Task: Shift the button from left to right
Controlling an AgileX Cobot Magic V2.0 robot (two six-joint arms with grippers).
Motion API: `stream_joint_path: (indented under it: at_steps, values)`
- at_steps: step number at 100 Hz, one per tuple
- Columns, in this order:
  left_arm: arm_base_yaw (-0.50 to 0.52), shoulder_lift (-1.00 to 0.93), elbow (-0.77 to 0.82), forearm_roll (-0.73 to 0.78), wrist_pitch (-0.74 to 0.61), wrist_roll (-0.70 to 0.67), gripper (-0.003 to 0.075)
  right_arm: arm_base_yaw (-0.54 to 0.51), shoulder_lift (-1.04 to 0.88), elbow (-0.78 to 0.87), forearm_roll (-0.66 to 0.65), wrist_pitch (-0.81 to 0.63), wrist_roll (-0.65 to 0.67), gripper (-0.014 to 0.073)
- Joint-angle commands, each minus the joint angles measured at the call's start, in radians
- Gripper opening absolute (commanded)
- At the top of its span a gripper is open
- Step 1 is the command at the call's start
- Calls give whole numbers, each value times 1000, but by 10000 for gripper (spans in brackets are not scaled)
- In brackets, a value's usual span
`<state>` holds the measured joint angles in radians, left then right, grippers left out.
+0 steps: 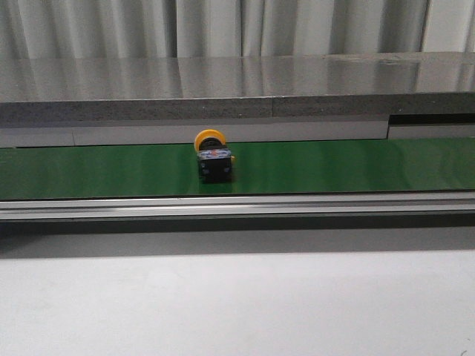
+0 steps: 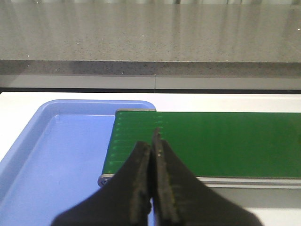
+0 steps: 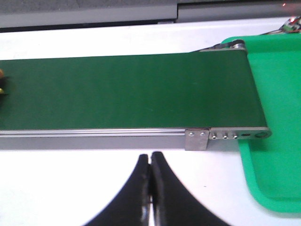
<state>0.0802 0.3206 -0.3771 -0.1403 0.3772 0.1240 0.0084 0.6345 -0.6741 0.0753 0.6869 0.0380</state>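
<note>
The button, a yellow-orange cap on a black boxy body, lies on the green belt near its middle in the front view. A sliver of it shows at the edge of the right wrist view. My left gripper is shut with nothing in it, over the belt's end beside the blue tray. My right gripper is shut and empty over the white table, in front of the belt. Neither gripper shows in the front view.
A blue tray lies at the belt's left end. A green tray lies at its right end. An aluminium rail runs along the belt's front edge. A grey stone counter stands behind the belt.
</note>
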Motion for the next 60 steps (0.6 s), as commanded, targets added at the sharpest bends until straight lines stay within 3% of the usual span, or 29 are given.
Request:
stream_joint_path:
  at_steps: [1,31,38,60]
  values:
    - [-6,9,-29,-6,-76,2,-20,0,77,-68,37,-45,-4,-68]
    - [-6,9,-29,-6,-76,2,-20,0,181,-74,50,-23,-4,-27]
    - [-6,9,-29,-6,-76,2,-20,0,184,-74,60,-23,-4,65]
    - [-6,9,-29,-6,-76,2,-20,0,184,-74,65,-46,-4,523]
